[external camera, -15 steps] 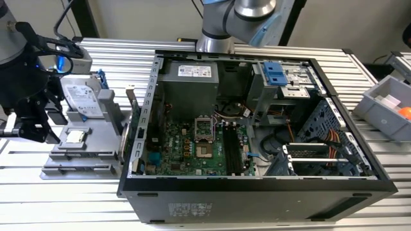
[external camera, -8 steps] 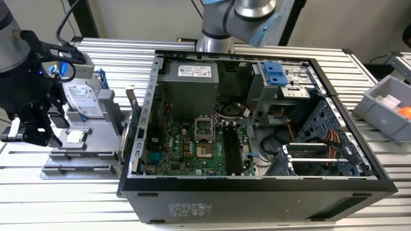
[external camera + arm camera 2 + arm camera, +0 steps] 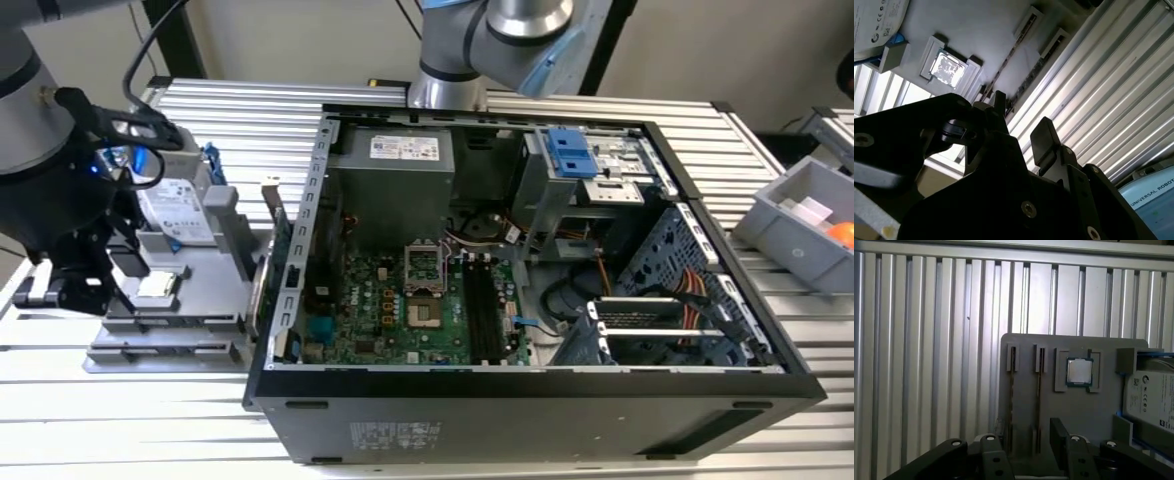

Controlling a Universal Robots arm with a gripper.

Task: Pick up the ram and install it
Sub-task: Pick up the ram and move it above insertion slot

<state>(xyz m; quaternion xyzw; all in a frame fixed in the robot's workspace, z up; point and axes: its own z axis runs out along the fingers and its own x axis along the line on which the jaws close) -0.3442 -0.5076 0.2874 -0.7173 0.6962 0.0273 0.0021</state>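
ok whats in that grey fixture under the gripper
The grey fixture holds a square silver chip, a hard drive, and two narrow slots with a thin dark edge in each, likely the ram. The open gripper covers part of both slots.

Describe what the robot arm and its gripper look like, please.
The arm is silver-grey tubing with rounded joints and a light blue cap. Black cables loop near its wrist beside a small blue light. The gripper is matte black and blocky, with flat rectangular fingers and round silver screws.
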